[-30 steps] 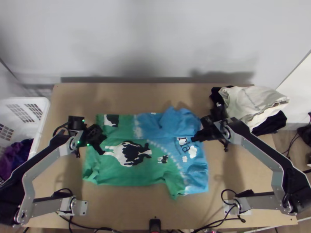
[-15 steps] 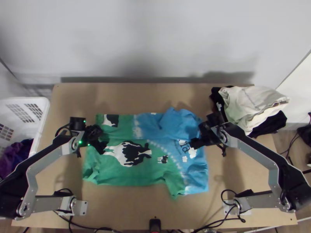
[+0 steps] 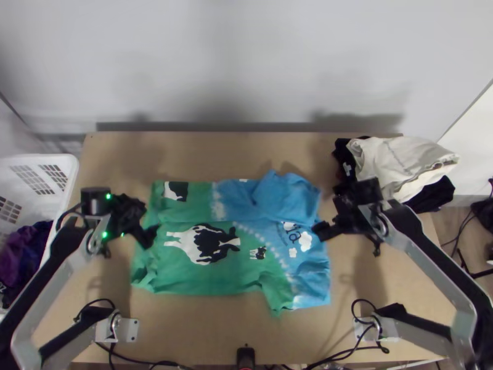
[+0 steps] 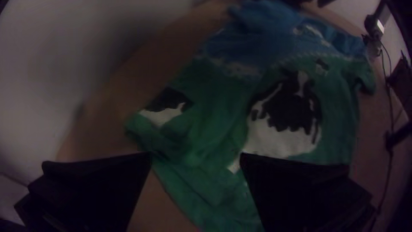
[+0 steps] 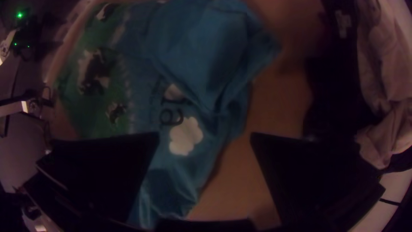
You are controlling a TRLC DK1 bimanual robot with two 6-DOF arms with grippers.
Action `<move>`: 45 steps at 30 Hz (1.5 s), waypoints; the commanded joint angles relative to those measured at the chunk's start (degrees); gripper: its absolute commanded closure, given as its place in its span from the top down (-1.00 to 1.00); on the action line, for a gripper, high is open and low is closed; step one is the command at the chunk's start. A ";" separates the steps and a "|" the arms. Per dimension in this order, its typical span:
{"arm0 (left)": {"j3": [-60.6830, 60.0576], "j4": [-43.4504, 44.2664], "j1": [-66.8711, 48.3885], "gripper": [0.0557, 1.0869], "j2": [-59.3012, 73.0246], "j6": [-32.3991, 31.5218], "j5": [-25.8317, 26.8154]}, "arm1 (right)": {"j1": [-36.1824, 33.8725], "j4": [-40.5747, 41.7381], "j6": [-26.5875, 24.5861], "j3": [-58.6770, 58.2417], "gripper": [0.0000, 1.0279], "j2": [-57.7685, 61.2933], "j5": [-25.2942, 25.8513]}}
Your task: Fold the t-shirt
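One white basket (image 3: 38,158) holds bunched purple and dark cloth (image 3: 15,258).

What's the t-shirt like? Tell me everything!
The t-shirt is soft-looking cloth, green at one end and blue at the other, with a black-and-white cow, dark letters and white clouds. It lies on the table, its far side folded toward the middle, the blue end rumpled. The left gripper and right gripper are open near its ends, not holding it.
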 commanded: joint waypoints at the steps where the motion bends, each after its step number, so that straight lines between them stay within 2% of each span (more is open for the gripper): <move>1: -2.27 -19.63 -6.67 0.90 -13.95 12.65 0.29 | 6.79 -7.99 -0.45 -3.77 0.92 -10.56 2.75; 6: -3.85 -25.79 -12.91 0.90 -22.82 17.84 -2.87 | 11.88 -13.26 -0.19 -8.25 0.92 -17.59 4.50; 13: -5.35 -33.17 -16.34 0.87 -24.67 28.65 -6.48 | 16.98 -16.95 -3.09 -8.25 0.92 -19.26 7.14; 16: -5.35 -33.61 -18.62 0.87 -24.23 31.20 -8.50 | 21.90 -17.74 -3.70 -7.90 0.92 -17.67 8.55; 24: -8.51 -33.17 -18.80 0.87 -23.53 39.20 -8.41 | 31.75 -21.00 -5.64 -7.28 0.92 -14.34 8.81; 30: -9.92 -29.39 -19.41 0.87 -20.10 39.28 -8.32 | 32.98 -21.35 -8.80 -7.11 0.91 -9.94 9.16; 35: -10.18 -25.96 -19.41 0.87 -18.96 38.23 -8.32 | 32.45 -18.71 -9.24 -7.28 0.80 -6.51 10.22; 45: -10.97 -30.09 -20.47 0.84 -19.57 39.37 -8.41 | 31.57 -15.72 -9.59 -7.55 0.77 -1.33 11.89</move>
